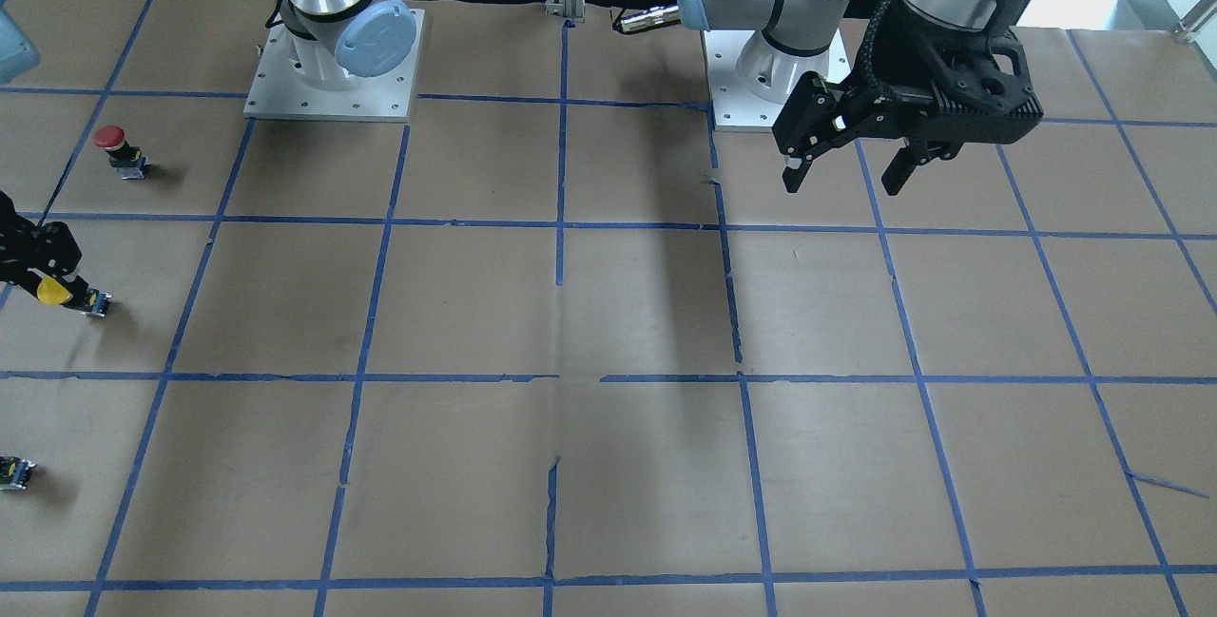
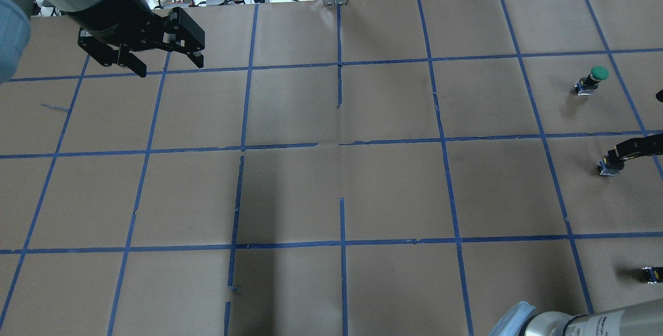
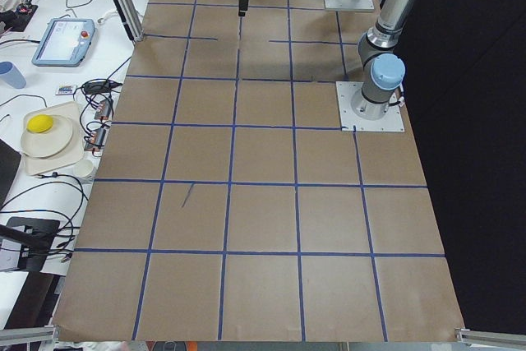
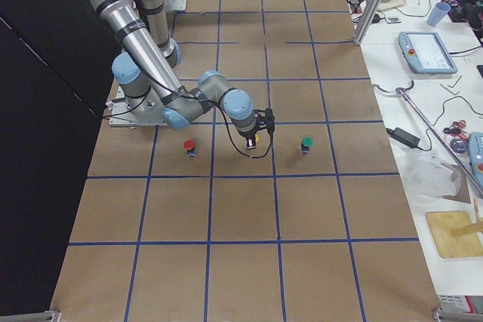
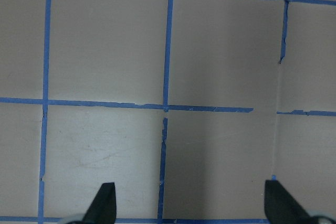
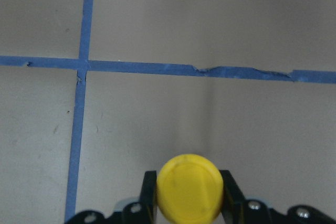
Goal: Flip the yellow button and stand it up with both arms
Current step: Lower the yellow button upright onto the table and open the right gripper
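The yellow button (image 6: 190,187) sits cap-first between the fingers (image 6: 149,188) of my right gripper (image 6: 189,195), which is opening around its cap. In the front-facing view the right gripper (image 1: 38,265) is at the far left edge. There the button (image 1: 57,292) is tilted, with its black-grey body low over the paper. I cannot tell whether the body touches the paper. In the overhead view the button's body (image 2: 608,165) shows under the right gripper (image 2: 634,148). My left gripper (image 1: 846,175) hangs open and empty above the table, far from the button. It also shows in the overhead view (image 2: 170,65) and in the left wrist view (image 5: 191,203).
A red-capped button (image 1: 114,149) stands near the right arm's side. A green-capped button (image 2: 593,79) stands farther out. The table (image 1: 608,313) is brown paper with blue tape lines. The arm bases (image 1: 333,66) stand at the robot's side.
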Controlling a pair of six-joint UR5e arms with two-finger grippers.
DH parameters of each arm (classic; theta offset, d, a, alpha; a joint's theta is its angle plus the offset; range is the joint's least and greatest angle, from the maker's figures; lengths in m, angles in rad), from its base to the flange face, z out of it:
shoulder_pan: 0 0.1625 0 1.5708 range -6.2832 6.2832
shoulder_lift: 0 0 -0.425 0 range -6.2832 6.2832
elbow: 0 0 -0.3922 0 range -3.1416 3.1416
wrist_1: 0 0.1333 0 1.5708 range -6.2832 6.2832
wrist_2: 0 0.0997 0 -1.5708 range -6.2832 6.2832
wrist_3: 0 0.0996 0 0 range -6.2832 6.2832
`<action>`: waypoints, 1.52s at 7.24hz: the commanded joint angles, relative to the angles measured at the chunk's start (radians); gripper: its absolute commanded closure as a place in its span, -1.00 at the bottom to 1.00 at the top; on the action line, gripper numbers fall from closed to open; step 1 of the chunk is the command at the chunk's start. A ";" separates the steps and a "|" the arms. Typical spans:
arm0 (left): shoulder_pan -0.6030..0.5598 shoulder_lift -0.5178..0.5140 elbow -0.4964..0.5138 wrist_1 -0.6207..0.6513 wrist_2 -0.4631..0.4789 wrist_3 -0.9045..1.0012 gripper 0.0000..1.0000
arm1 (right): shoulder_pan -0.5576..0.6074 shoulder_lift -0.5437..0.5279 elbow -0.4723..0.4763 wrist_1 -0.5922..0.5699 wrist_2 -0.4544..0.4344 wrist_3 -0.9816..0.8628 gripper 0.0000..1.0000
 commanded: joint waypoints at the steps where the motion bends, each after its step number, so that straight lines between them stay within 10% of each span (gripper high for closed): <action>1: 0.001 -0.003 -0.006 0.000 -0.005 0.003 -1.00 | 0.000 0.005 0.000 0.002 -0.008 0.003 -0.22; 4: 0.001 0.001 -0.003 0.030 0.158 0.008 -1.00 | 0.000 -0.002 -0.014 0.024 -0.054 0.015 -0.93; 8: -0.006 -0.008 -0.009 0.016 0.105 0.046 -1.00 | 0.059 -0.062 -0.315 0.465 -0.140 0.289 -1.00; 11: -0.007 0.008 -0.039 0.019 0.104 0.057 -1.00 | 0.335 -0.100 -0.536 0.778 -0.224 0.608 -1.00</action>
